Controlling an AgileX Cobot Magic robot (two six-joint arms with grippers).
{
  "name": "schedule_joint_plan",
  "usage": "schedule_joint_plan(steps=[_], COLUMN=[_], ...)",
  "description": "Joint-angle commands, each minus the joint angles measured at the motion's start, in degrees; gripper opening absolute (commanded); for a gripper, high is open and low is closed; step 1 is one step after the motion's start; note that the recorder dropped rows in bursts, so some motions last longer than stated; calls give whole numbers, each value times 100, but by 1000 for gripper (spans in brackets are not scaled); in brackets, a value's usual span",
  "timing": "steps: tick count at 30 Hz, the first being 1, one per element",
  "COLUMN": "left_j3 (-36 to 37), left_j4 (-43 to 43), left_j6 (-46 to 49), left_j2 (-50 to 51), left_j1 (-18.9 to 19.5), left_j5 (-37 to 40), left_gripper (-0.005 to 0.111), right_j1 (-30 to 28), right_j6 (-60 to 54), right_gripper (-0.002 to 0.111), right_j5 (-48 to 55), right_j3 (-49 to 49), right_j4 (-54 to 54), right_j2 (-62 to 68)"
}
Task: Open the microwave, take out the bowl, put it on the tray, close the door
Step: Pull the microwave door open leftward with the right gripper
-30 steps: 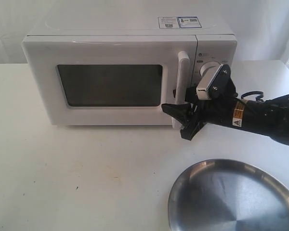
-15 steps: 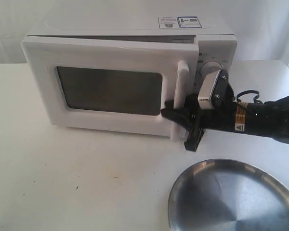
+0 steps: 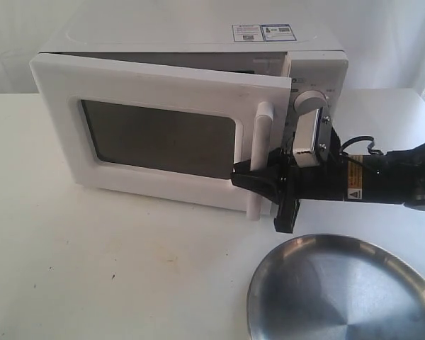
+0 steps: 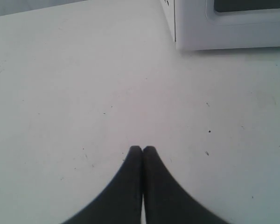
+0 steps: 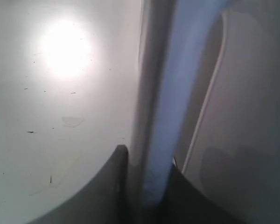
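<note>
The handle (image 3: pixel 263 145) of the door (image 3: pixel 149 81) is grasped low down by the right pincer (image 3: pixel 263 190). In the right wrist view, the handle (image 5: pixel 158 116) is seen squeezed between the two dark fingers (image 5: pixel 114 186), with no gap left on either side. The door is held a little way open, with its handle side swung out from the microwave (image 3: pixel 191 46). The left pincer (image 4: pixel 142 153) is clenched on nothing, tips pressed together, above the bare table (image 4: pixel 84 84) near a corner of the microwave (image 4: pixel 224 28).

The inside of the microwave is hidden by the door, and nothing can be made out through the dark window (image 3: pixel 159 138). One knob (image 3: pixel 308 99) is seen; the panel below it is covered by the arm. The tray (image 3: pixel 340 290) is cut off at the picture's edge.
</note>
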Motion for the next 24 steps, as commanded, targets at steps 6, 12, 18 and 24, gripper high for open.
schedule_joint_plan(steps=[6,12,18,24], left_j3=[-14,-14,-14,-14], left_j4=[-33,-33,-33,-33], left_j6=[-13,-13,-13,-13], left_j2=[-12,-12,-12,-12], left_j1=[-25,-25,-25,-25], left_j5=[5,5,5,5], left_gripper=[0,0,0,0], right_j1=[75,64,64,64], right_j6=[502,1167,1627,2236], right_gripper=[41,41,41,41], right_j5=[-337,-171,1542,1837], right_j3=[-69,-69,121,442], right_j4=[-146,-917,-1466,-2365], right_j2=[-116,-116,-327,-1141])
